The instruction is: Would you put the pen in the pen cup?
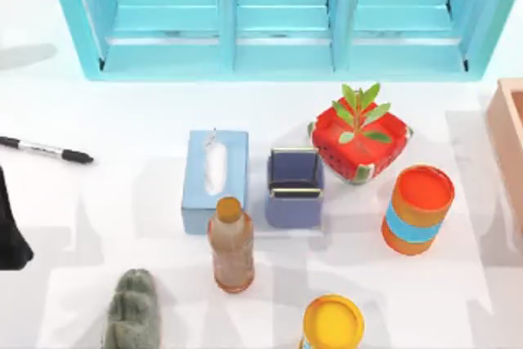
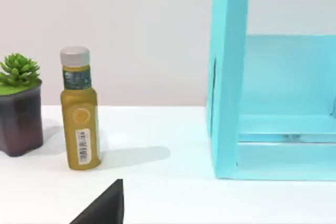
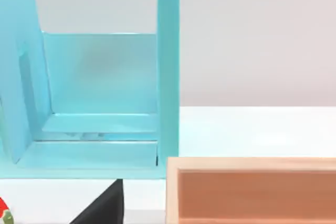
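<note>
The pen (image 1: 46, 149), thin and black with a silver-grey middle, lies flat on the white table at the far left, its tip pointing right. The pen cup (image 1: 294, 188), a square periwinkle-blue cup with a dark hollow, stands upright near the table's middle, just right of the tissue box. My left gripper (image 1: 10, 230) is a black shape at the table's left edge, in front of the pen and apart from it; a black part of it (image 2: 102, 211) shows in the left wrist view. The right wrist view shows a black part of my right gripper (image 3: 102, 208), near the shelf's right end.
A teal shelf unit (image 1: 278, 46) spans the back. Around the cup stand a light-blue tissue box (image 1: 214, 179), a brown bottle (image 1: 231, 244), a red planter (image 1: 359, 145), an orange cylinder (image 1: 417, 208) and a yellow-lidded can (image 1: 333, 323). A grey-green soft toy (image 1: 131, 312) lies front left. A wooden box (image 1: 511, 140) is at the right edge.
</note>
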Available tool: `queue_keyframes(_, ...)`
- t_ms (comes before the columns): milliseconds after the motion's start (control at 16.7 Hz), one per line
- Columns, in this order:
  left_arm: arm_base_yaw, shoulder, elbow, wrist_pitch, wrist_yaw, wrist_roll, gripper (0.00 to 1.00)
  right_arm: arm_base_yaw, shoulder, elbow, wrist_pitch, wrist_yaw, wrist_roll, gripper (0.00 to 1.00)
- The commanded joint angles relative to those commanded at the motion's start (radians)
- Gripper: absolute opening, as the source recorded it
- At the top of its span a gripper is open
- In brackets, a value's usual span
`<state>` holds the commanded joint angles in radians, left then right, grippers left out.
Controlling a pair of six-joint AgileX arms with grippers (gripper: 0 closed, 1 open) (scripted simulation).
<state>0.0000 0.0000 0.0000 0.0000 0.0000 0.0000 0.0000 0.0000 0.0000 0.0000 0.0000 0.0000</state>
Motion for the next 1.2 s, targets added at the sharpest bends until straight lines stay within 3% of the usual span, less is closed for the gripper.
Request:
queue_keyframes(240, 0.008, 0.033, 0.013, 0.019, 0.014, -0.032, 1.0, 0.0, 0.0, 0.0, 0.0, 0.0, 0.0, 1.0)
queue_keyframes(480, 0.048, 0.225, 0.077, 0.11, 0.086, -0.205, 1.0, 0.0, 0.0, 0.0, 0.0, 0.0, 0.0, 1.0)
queue_keyframes(1200, 0.208, 1.364, 0.319, 0.457, 0.353, -1.0, 1.0, 0.0, 0.0, 0.0, 0.0, 0.0, 0.0, 1.0)
